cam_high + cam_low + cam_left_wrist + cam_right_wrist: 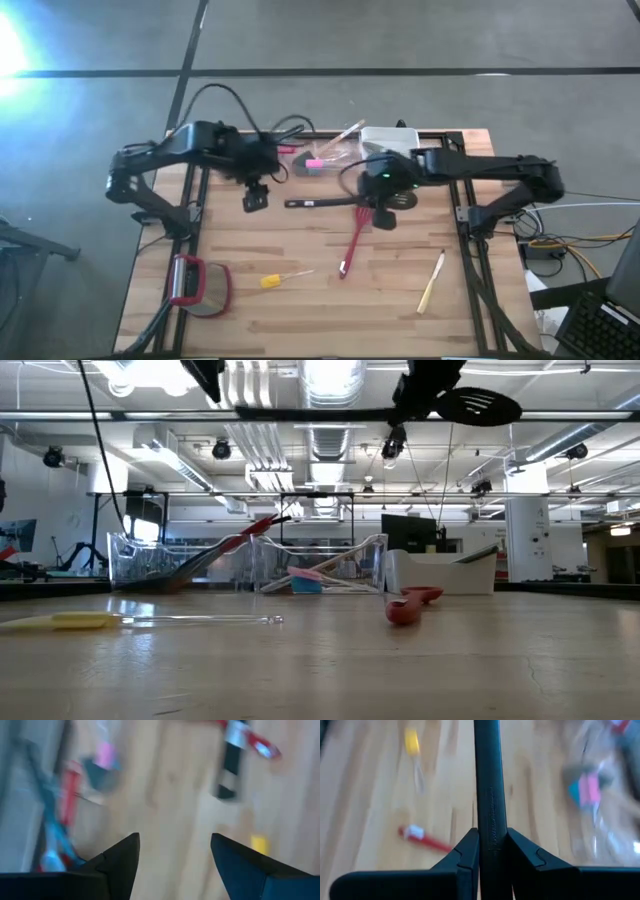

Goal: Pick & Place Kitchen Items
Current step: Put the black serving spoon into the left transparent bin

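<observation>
- Clamped between right gripper (492, 851) fingers: black slotted spatula (478, 404) by its handle, lifted clear of table (300, 300).
- Left gripper (172, 852) wide open, empty, near the handle's far end.
- Looks like a handoff is about to start.
- Next: pass the spatula to the left gripper.

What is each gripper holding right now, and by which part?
The right gripper is shut on the black slotted spatula, gripping its long handle. The left gripper is open and holds nothing.
</observation>
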{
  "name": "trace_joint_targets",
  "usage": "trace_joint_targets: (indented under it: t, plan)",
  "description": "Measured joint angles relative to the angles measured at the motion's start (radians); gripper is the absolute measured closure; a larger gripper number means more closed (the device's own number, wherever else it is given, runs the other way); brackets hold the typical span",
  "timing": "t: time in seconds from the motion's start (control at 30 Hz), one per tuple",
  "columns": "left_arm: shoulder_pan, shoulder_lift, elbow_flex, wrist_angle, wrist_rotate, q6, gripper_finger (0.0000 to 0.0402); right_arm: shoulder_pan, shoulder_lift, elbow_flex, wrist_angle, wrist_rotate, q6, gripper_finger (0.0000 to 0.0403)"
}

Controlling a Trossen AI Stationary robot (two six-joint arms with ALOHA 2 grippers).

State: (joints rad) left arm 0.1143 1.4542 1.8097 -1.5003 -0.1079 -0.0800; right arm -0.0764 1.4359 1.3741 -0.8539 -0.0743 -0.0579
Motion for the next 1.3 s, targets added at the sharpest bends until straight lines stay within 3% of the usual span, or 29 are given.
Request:
trace_joint_targets:
  t: [0.1, 0.3, 0.5, 0.7, 0.83, 0.93, 1.17, 1.3]
  plan:
    - [0.001, -0.059, -0.041, 0.115, -0.080, -0.009, 0.0152, 0.008, -0.124, -0.176, 0.282, 0.010, 0.013, 0.0345]
    - [0.000, -0.149, -0.156, 0.407, -0.096, -0.033, 0.0152, 0.011, -0.305, -0.569, 1.042, 0.026, 0.018, 0.0345]
    - [0.000, -0.193, -0.364, 0.823, -0.096, -0.010, 0.0152, 0.015, -0.287, -0.851, 1.801, 0.026, 0.026, 0.0345]
    - [0.001, -0.187, -0.568, 1.306, -0.093, 0.007, 0.0152, 0.051, -0.162, -0.954, 2.361, 0.019, -0.001, 0.0345]
    - [0.002, -0.171, -0.669, 1.681, -0.046, 0.065, 0.0152, 0.053, -0.084, -0.949, 2.416, 0.017, 0.022, 0.0345]
    - [0.002, -0.155, -0.712, 1.861, -0.030, 0.079, 0.0152, 0.053, -0.037, -0.915, 2.406, 0.013, 0.039, 0.0345]
    - [-0.003, -0.119, -0.663, 1.860, 0.143, 0.226, 0.0152, 0.052, 0.044, -0.848, 2.370, -0.010, 0.056, 0.0345]
    - [-0.007, -0.105, -0.613, 1.876, 0.163, 0.228, 0.0152, 0.052, 0.088, -0.816, 2.356, -0.003, 0.056, 0.0345]
